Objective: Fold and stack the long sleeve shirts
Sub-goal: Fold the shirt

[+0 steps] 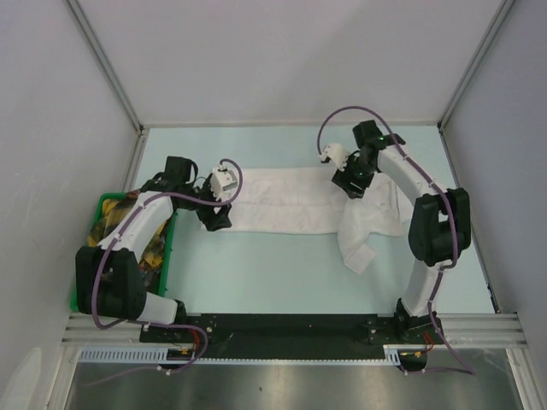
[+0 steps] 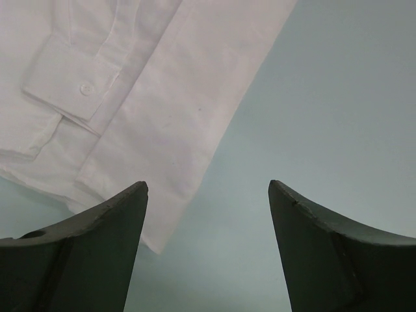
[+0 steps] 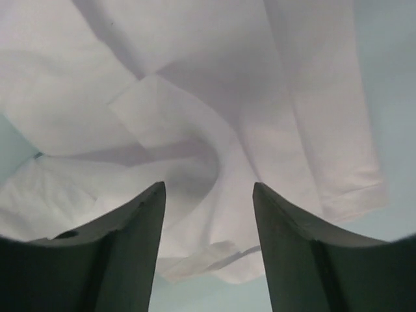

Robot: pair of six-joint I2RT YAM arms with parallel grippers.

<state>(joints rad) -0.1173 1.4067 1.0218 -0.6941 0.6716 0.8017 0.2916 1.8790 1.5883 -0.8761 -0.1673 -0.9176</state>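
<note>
One long sleeve shirt (image 1: 282, 201) of white cloth lies across the middle of the table as a long band, its right end bunched and hanging toward me (image 1: 363, 239). My left gripper (image 1: 215, 218) hovers at the band's left end. In the left wrist view this gripper (image 2: 208, 188) is open with bare table between the fingers, and the shirt (image 2: 162, 97) with a buttoned cuff (image 2: 84, 88) lies just ahead and to the left. My right gripper (image 1: 352, 184) hangs over the crumpled right part, open (image 3: 208, 188), with folds of the shirt (image 3: 195, 78) below and nothing pinched.
A green basket (image 1: 102, 198) with coloured cloth in it stands at the table's left edge, under my left arm. White enclosure walls rise on the left, back and right. The pale blue table (image 1: 256, 273) shows between the shirt and the arm bases.
</note>
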